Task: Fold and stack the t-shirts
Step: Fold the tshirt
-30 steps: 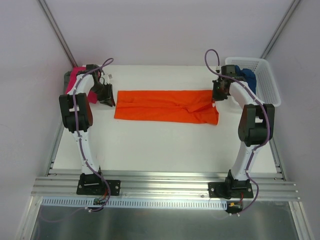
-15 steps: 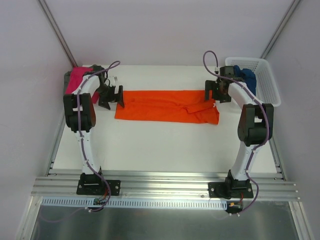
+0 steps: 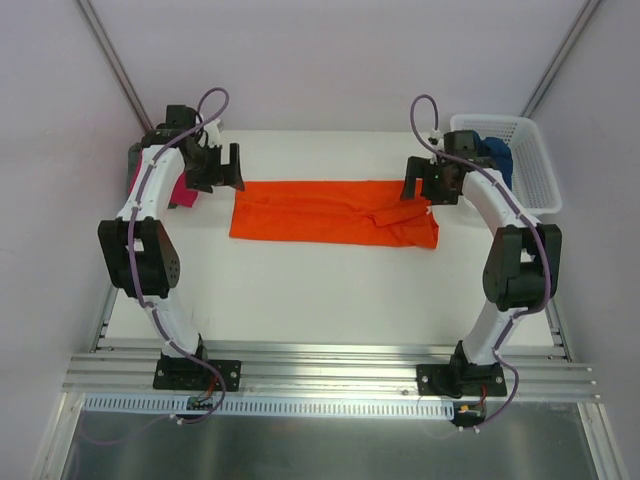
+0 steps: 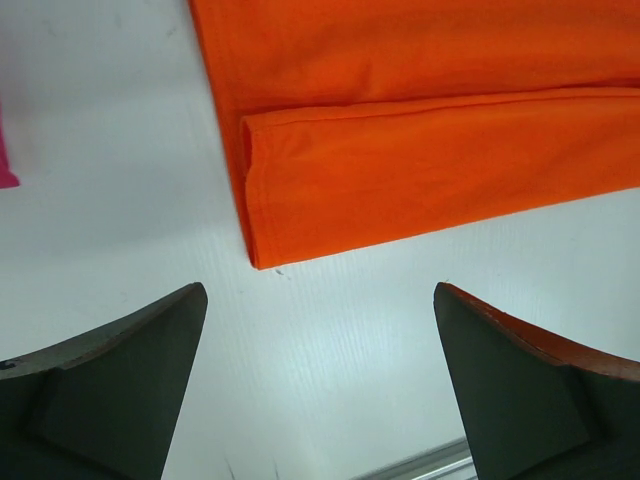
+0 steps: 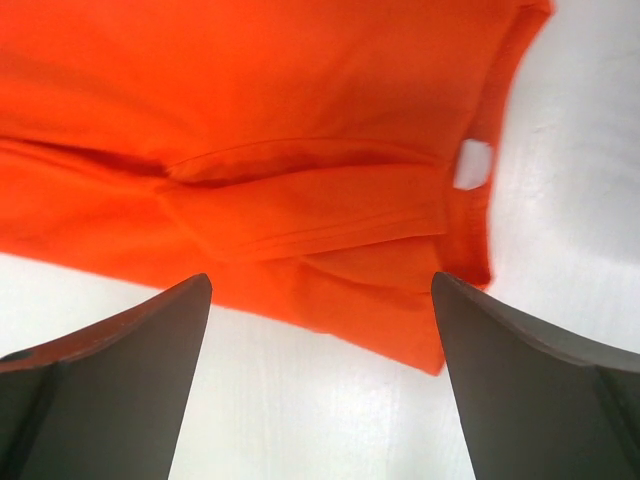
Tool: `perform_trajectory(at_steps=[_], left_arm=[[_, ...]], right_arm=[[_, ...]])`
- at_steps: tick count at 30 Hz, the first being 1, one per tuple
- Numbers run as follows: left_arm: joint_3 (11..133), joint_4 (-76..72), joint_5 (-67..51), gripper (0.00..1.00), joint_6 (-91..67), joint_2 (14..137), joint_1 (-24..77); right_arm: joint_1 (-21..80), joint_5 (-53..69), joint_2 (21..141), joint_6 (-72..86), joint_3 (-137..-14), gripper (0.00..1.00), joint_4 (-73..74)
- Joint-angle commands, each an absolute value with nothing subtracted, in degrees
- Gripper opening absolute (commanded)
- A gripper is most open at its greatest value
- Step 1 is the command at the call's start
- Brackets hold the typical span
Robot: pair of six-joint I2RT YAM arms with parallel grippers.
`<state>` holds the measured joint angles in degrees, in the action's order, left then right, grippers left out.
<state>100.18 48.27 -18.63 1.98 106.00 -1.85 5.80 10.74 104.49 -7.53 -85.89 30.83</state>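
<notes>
While the bright orange cloth t-shirt (image 3: 330,212) lies folded into a long flat band on the white surface (image 3: 330,295), the left gripper (image 4: 318,290) hangs wide open just off its left end and the right gripper (image 5: 320,279), equally wide, over its collar end, both empty.

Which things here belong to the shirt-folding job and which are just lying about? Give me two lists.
Job:
orange t-shirt, lying in the middle
magenta t-shirt, left edge
dark blue t-shirt, far right

Lying about:
white lattice basket, holding the blue one
</notes>
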Motion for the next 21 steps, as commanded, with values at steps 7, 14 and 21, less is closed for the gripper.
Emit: perform_trajectory(at_steps=[7,14,21], left_arm=[[103.6,49.2,-22.3,0.99,0.6,117.0,4.3],[106.7,49.0,-23.4,0.99,0.3,123.7,7.4],[107.6,48.8,-24.3,0.99,0.2,127.4,7.4]], right_arm=[[11.8,19.9,104.4,-2.1,-84.5,0.96,31.4],[14.6,19.5,109.3,-1.9,-88.6,0.96,31.1],[15.9,19.0,112.6,-1.8,-90.3,0.96,31.6]])
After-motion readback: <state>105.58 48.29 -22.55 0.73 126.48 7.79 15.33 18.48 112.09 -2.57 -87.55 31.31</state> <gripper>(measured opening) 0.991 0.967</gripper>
